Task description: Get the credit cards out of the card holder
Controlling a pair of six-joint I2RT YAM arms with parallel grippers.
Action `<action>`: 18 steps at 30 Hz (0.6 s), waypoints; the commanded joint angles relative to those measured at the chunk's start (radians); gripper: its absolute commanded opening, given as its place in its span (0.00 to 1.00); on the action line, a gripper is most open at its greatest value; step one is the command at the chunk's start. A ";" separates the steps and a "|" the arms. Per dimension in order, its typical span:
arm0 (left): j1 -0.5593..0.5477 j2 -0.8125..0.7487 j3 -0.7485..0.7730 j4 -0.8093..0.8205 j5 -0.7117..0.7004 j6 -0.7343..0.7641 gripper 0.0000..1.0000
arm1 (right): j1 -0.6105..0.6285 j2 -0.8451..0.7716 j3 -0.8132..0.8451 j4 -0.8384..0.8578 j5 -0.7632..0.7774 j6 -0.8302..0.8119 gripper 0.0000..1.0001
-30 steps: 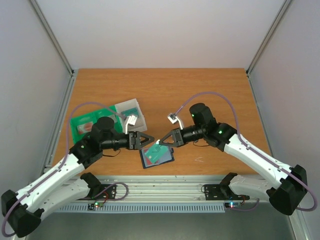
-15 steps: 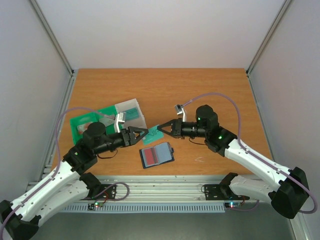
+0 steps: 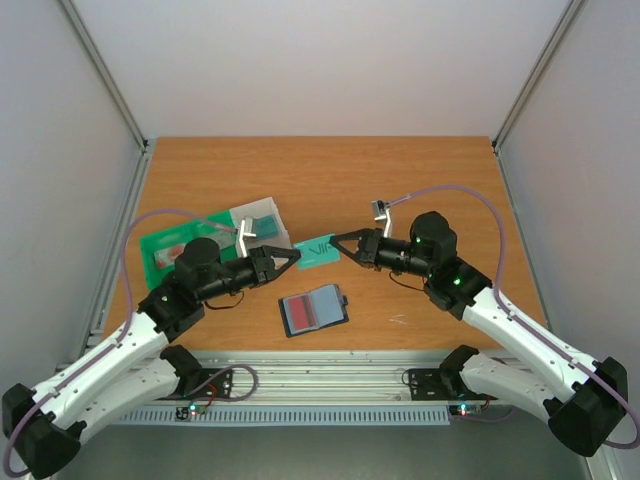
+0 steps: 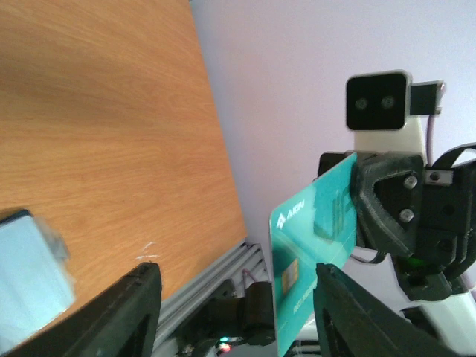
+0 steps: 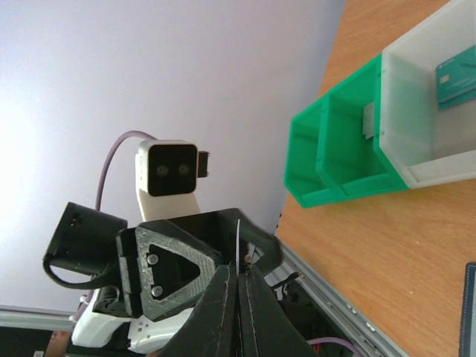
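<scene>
The right pincer (image 3: 340,243) is pressed together on one end of a teal credit card (image 3: 315,253), holding it in the air near the centre of the top view; the left pincer (image 3: 292,258) stands spread, its fingers (image 4: 134,312) on either side of the card's other end; whether they touch it I cannot tell; the card holder (image 3: 314,311) lies open on the counter (image 3: 420,180), lower centre, below both pincers; a green bin (image 3: 160,250) and a white bin (image 3: 262,222) sit at the left.
</scene>
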 commanded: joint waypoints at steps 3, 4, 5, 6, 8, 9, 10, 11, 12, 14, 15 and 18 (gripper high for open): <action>-0.001 -0.003 -0.024 0.189 0.013 -0.039 0.04 | -0.010 0.002 0.014 -0.012 0.027 -0.025 0.01; -0.001 -0.007 -0.032 0.200 0.012 -0.043 0.01 | -0.011 0.005 0.011 -0.005 0.025 -0.022 0.01; -0.001 -0.010 -0.034 0.201 0.010 -0.049 0.01 | -0.010 0.008 0.009 0.002 0.023 -0.018 0.01; 0.000 -0.011 -0.034 0.200 0.009 -0.051 0.00 | -0.010 0.010 0.004 0.010 0.019 -0.013 0.01; 0.000 -0.007 -0.032 0.185 0.012 -0.043 0.00 | -0.011 0.009 -0.008 0.028 0.018 -0.005 0.01; 0.000 -0.004 -0.030 0.180 0.014 -0.037 0.01 | -0.011 0.010 -0.013 0.031 0.018 -0.005 0.02; 0.000 -0.001 -0.028 0.175 0.014 -0.030 0.00 | -0.012 0.012 -0.014 0.031 0.017 -0.006 0.04; 0.000 0.002 -0.029 0.171 0.013 -0.024 0.00 | -0.012 0.015 -0.014 0.027 0.016 -0.010 0.06; 0.001 0.004 -0.029 0.167 0.011 -0.021 0.00 | -0.012 0.018 -0.015 0.023 0.017 -0.013 0.10; 0.000 0.002 -0.024 0.143 0.000 -0.007 0.01 | -0.012 0.021 -0.021 0.016 0.021 -0.017 0.22; 0.002 0.002 -0.021 0.128 -0.006 0.008 0.00 | -0.013 0.020 -0.025 0.010 0.023 -0.019 0.29; 0.010 0.013 -0.013 0.066 -0.031 0.071 0.01 | -0.013 0.016 -0.030 -0.022 0.021 -0.046 0.48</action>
